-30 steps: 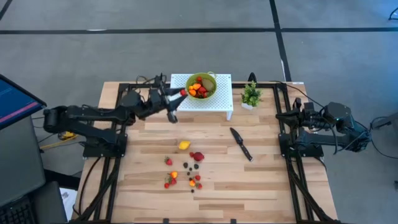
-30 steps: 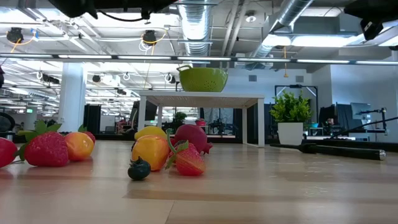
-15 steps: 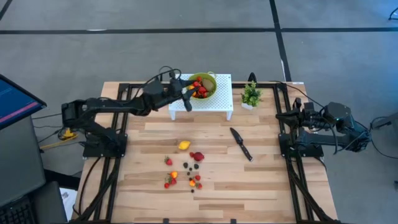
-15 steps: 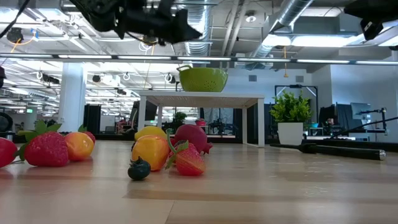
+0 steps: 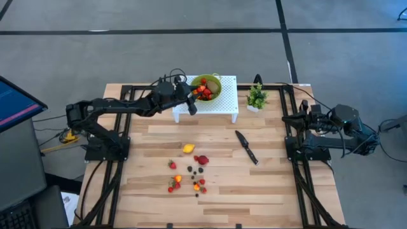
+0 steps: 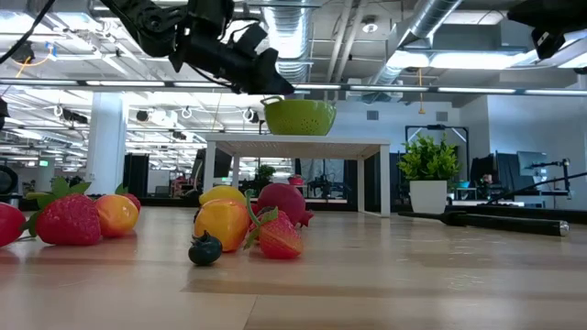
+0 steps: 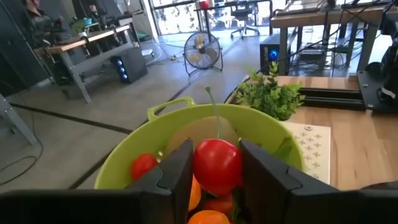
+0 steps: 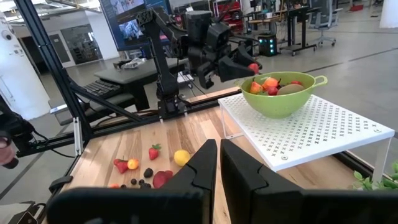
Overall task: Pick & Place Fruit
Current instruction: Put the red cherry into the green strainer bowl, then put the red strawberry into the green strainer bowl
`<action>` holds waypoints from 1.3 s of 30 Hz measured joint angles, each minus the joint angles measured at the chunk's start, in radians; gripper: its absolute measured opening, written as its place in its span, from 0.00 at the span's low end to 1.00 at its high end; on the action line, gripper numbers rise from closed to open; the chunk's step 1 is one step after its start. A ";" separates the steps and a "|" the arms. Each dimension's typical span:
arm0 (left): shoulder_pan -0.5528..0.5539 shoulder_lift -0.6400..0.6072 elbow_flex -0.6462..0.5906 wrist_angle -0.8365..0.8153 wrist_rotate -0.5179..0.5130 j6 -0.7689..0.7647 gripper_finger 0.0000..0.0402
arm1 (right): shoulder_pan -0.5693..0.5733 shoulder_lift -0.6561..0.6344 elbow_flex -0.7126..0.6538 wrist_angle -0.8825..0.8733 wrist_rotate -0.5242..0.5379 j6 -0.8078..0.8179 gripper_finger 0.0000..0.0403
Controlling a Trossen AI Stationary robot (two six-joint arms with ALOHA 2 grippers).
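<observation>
The left gripper (image 7: 216, 171) has its two dark fingers (image 7: 177, 171) pinching a round red cherry (image 7: 217, 165) with a thin green stem standing up from it. It hangs right over the green colander (image 7: 158, 146), which sits on the white perforated stand (image 5: 216, 102) at the back of the table (image 5: 273, 184). Strawberries and an orange piece already lie in the colander.

That cherry looks smooth, hard and very light, likely plastic, so I'd guess it could squirt out of a loose grip; held across its widest part, as it is, seems the safest hold. The stem looks too flimsy to grab.

More fruit (image 5: 191, 175) is scattered on the boards in front of the stand: strawberries, a yellow one, dark berries. A black knife (image 5: 247, 146) and a small potted plant (image 5: 256, 97) lie off to the right.

The right gripper (image 8: 219, 163) waits at the table's right edge, fingers pressed together.

From overhead the cherry is lost among the colander's contents, and how much fruit sits under it I can't make out.
</observation>
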 joint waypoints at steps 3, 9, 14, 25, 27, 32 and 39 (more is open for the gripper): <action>0.000 0.000 0.000 -0.014 0.003 0.000 0.29 | 0.000 0.000 0.000 0.000 0.000 0.000 0.04; 0.000 0.000 0.000 -0.012 0.002 0.000 0.29 | 0.000 0.000 0.000 0.000 0.000 0.000 0.04; 0.000 0.000 0.000 -0.008 0.002 0.000 0.33 | 0.000 0.000 0.000 0.000 0.000 0.000 0.04; -0.031 -0.037 -0.002 -0.006 -0.002 0.000 0.42 | 0.000 0.000 0.000 0.000 0.000 0.000 0.04; -0.058 -0.067 -0.002 -0.015 0.008 -0.001 0.42 | 0.000 0.000 0.000 0.000 0.000 0.000 0.04; -0.153 -0.162 -0.001 -0.120 0.022 -0.002 0.40 | 0.000 0.000 0.000 0.000 0.000 0.000 0.04; -0.342 -0.253 -0.020 -0.241 0.023 0.000 0.36 | 0.000 0.000 0.000 0.000 0.000 0.000 0.04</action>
